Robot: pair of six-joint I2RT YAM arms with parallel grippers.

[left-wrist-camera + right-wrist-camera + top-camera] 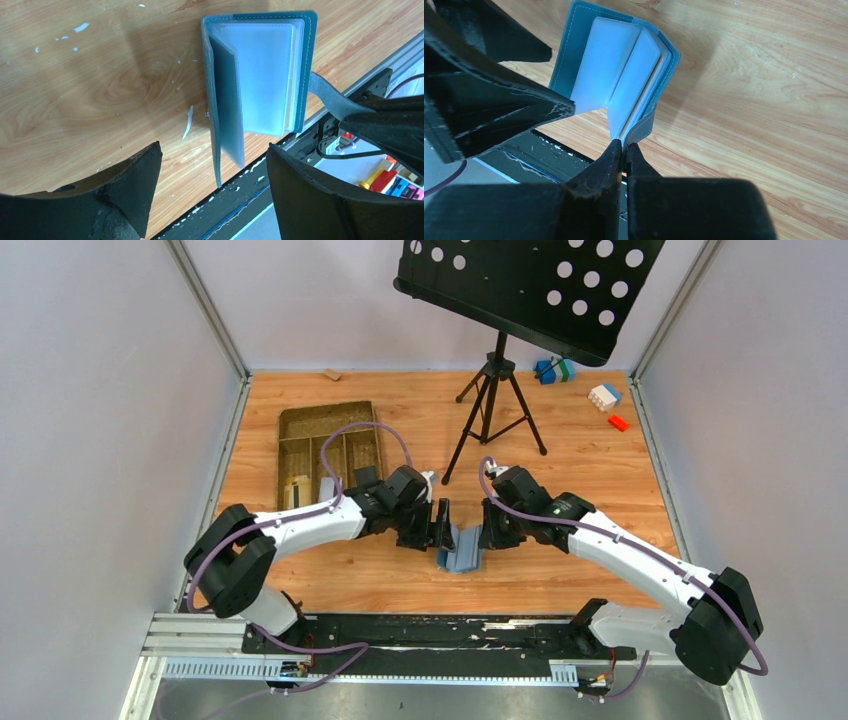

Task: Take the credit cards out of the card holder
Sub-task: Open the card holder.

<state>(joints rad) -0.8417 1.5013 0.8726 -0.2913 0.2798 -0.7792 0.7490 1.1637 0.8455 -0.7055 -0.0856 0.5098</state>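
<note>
Wooden table (pixel 600 490) with tray (pixel 326 416), tripod (pixel 490 405), toy blocks (pixel 604 395)

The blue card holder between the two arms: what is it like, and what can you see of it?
The card holder is a blue fold-over wallet with pale stitching along its edges, seemingly soft leather or imitation. It hangs open like a book above the wooden table, near the front edge, with frosted pale plastic sleeves fanned up inside. No card shows clearly. A strap tab sticks out from one edge, pinched by the shut right gripper. The left gripper hangs open beside it, not touching.
</note>
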